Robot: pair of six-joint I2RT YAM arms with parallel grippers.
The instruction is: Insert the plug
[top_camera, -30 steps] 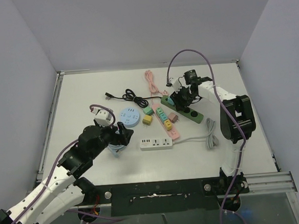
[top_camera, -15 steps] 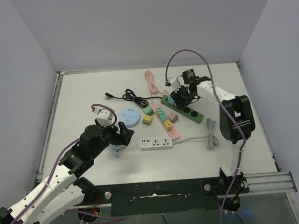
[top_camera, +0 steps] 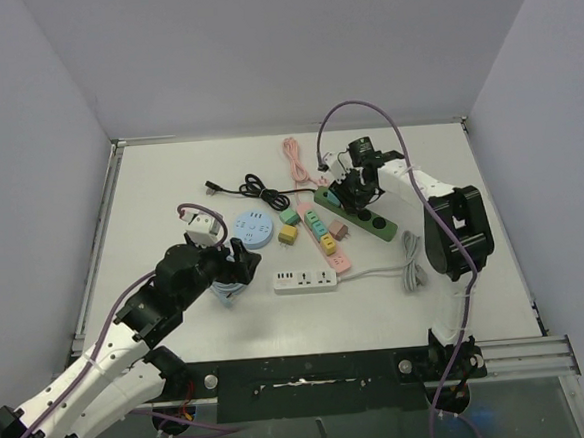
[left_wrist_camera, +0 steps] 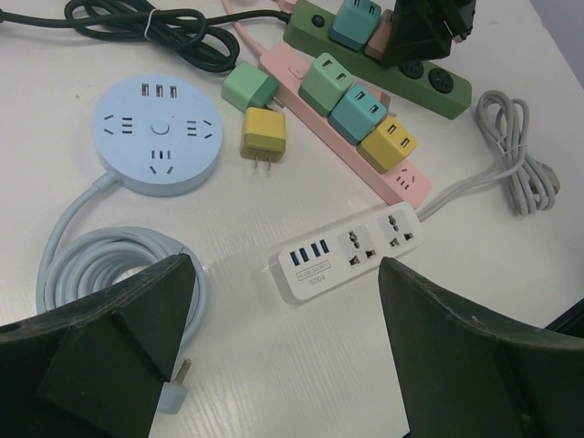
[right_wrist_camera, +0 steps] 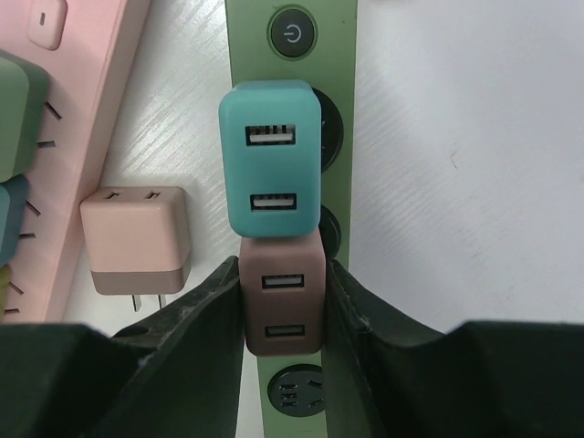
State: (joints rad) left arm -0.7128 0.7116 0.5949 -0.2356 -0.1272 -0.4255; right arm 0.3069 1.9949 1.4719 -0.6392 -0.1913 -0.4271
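My right end effector (right_wrist_camera: 283, 318) is clamped on the brown plug (right_wrist_camera: 283, 301), one finger (right_wrist_camera: 212, 315) pressed flat to each of its two opposite sides. The plug stands over the green power strip (right_wrist_camera: 339, 73) with its USB face up, touching the teal adapter (right_wrist_camera: 272, 157) that sits next along the strip toward the power button. An open socket shows just past the plug on the other side. Its prongs are hidden beneath it, so I cannot tell whether they have entered a socket.

I judge the plug to be light, a rigid little block of smooth plastic that could slide or tip under a loose pinch. The flat side walls I grip now look like the best hold, leaving the underside free. With the teal neighbour so close, a straight, square push down onto the strip seems called for.

A peach adapter (right_wrist_camera: 135, 239) lies on the worktop (right_wrist_camera: 456, 182) just beside the strip, between it and the pink strip (right_wrist_camera: 87, 82). Well apart from the green strip, my left end effector (left_wrist_camera: 287, 356) hangs with its jaws wide apart, holding nothing.
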